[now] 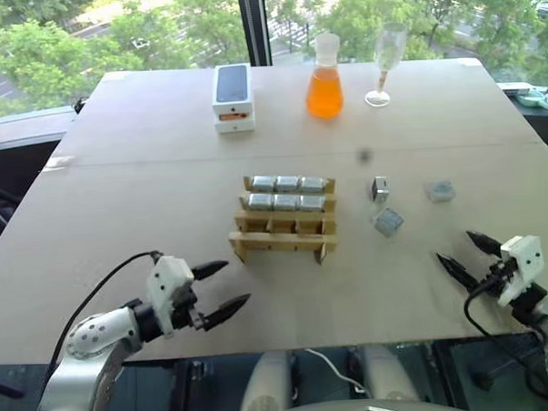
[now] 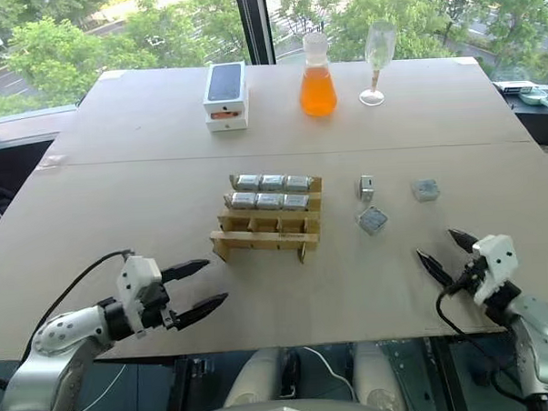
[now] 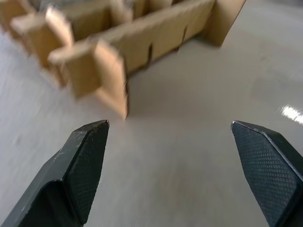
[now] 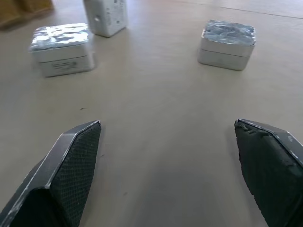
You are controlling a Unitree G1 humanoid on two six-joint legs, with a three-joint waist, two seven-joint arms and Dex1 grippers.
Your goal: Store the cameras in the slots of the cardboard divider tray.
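Observation:
The tan cardboard divider tray (image 1: 284, 230) stands mid-table. Its two back rows each hold three silver-grey cameras (image 1: 288, 184), while the front row's slots are bare. Three loose cameras lie on the table to its right: one upright (image 1: 380, 188) and two flat (image 1: 440, 192). My left gripper (image 1: 238, 281) hovers open near the table's front edge, pointing at the tray's front left corner (image 3: 111, 71). At the front right my right gripper (image 1: 454, 246) is open and empty, facing the loose cameras (image 4: 61, 47).
At the back of the table are a white phone box (image 1: 232, 96), a flask of orange liquid (image 1: 324, 80) and a wine glass (image 1: 383, 64). The table's front edge runs just under both grippers.

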